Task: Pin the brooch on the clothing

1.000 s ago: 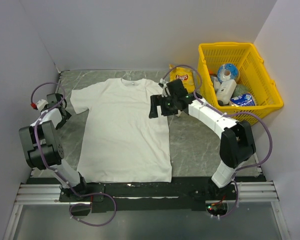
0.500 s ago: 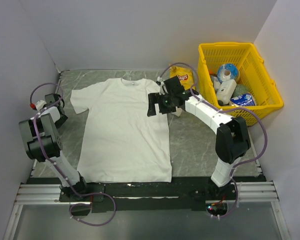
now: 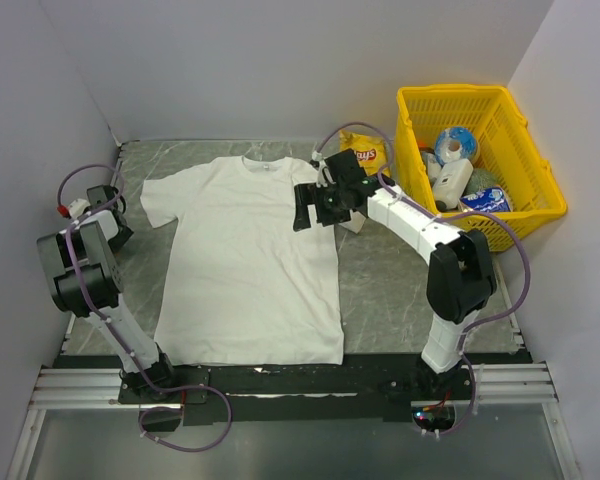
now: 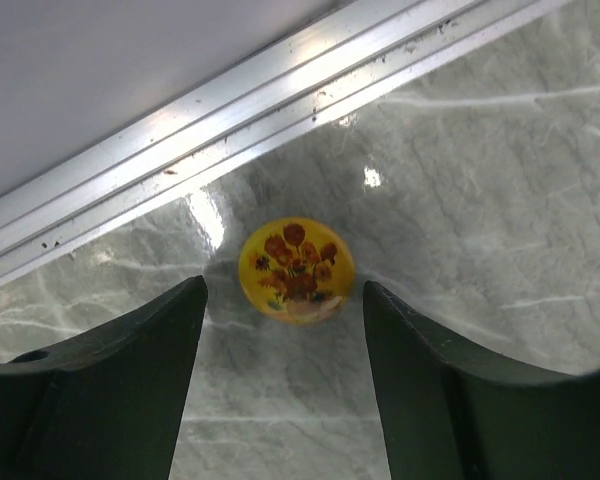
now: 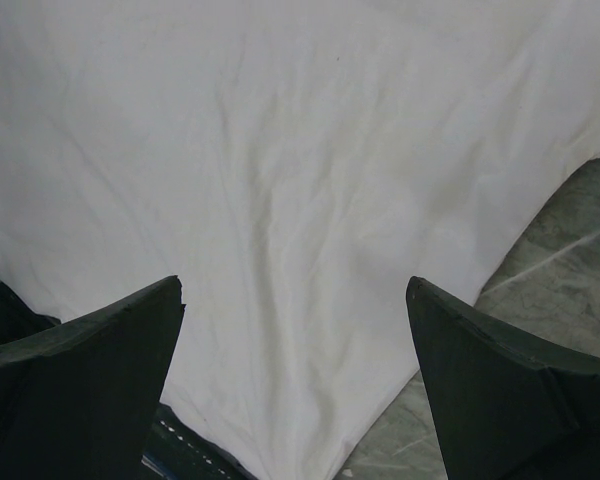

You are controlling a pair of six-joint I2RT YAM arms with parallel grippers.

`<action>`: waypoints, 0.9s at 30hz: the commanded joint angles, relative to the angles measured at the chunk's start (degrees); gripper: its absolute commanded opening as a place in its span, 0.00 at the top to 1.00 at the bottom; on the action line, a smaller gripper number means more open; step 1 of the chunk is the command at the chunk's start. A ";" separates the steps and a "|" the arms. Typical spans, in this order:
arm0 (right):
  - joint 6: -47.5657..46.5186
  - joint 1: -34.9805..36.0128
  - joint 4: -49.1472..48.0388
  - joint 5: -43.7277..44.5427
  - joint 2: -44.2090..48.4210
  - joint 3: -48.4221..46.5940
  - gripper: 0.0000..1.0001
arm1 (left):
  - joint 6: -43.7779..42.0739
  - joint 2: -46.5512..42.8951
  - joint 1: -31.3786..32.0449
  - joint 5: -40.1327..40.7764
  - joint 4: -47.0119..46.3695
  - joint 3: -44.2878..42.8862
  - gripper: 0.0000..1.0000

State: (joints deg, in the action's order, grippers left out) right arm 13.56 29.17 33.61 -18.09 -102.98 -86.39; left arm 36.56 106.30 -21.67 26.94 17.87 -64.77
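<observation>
The brooch (image 4: 296,268) is a small round yellow badge with orange flowers, lying on the marble tabletop just below an aluminium rail (image 4: 230,120). My left gripper (image 4: 284,290) is open, its dark fingers on either side of the brooch's near edge and not touching it. In the top view the left gripper (image 3: 110,208) is at the far left by the wall, and the brooch is hidden there. The clothing (image 3: 245,260), a white T-shirt, lies flat in the middle. My right gripper (image 3: 302,212) hangs open over its right sleeve area, above the white cloth (image 5: 300,150) with nothing between the fingers (image 5: 100,350).
A yellow basket (image 3: 525,208) holding several items stands at the back right. A yellow crisp bag (image 3: 363,155) lies beside it, behind the right arm. Grey walls close in the left, back and right. The arm bases sit on rails at the near edge.
The left jaws have narrowed from their widest and the left arm has drawn closer to the left wall. The right gripper has shifted slightly farther back over the shirt.
</observation>
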 commanded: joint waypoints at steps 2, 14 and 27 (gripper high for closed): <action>-0.82 0.45 0.06 -0.02 -1.26 -2.99 0.00 | -0.96 2.50 -1.18 0.04 -0.64 -2.46 0.31; -0.55 0.63 -0.03 -0.11 -1.61 -3.35 0.00 | -1.40 3.74 -1.88 -2.32 -2.31 -1.06 0.40; -0.03 0.54 -0.91 -0.02 0.15 -1.50 0.00 | -1.14 2.68 -1.80 -7.78 -2.92 2.28 0.37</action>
State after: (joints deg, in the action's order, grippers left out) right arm 13.61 29.28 33.91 -18.09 -105.03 -87.11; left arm 34.92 108.25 -23.31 23.92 12.53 -65.43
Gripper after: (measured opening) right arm 0.994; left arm 0.655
